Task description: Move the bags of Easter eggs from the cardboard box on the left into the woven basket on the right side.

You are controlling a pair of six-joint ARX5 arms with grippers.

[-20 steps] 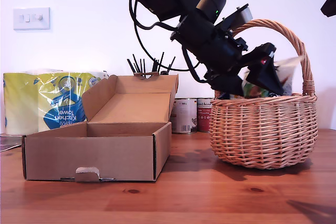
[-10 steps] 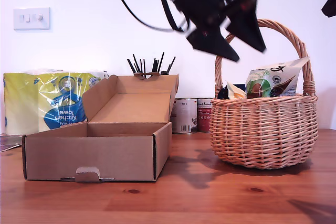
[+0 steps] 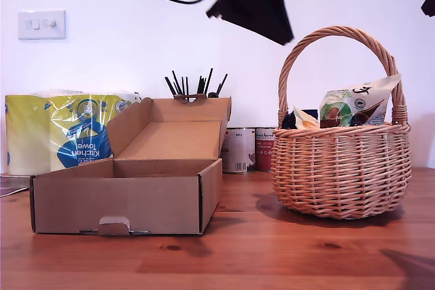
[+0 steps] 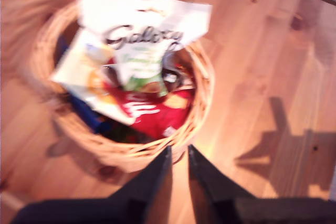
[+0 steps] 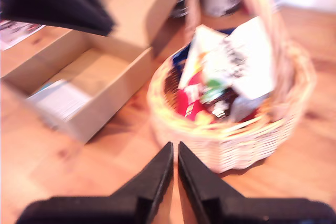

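The box [image 3: 126, 191] sits open toward the desk's [image 3: 258, 256] edge at the exterior view's left, with something pale and flat lying in it [image 5: 58, 100], too blurred to name. The basket [image 3: 343, 174] toward the opposite edge already holds several bags [image 3: 357, 103]. My first gripper [image 4: 178, 169] and my second gripper [image 5: 175, 169] are empty, jaws almost together, so I judge the wise step is checking the box before reaching again.

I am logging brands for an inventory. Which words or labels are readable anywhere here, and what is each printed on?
"Galaxy": white bag on top in the woven basket.
"Kitchen Towel": yellow-green towel pack at the exterior view's left, printed upside down.
Red bag: white logo, too blurred to read.
Tins behind the cardboard box: labels too small to read.
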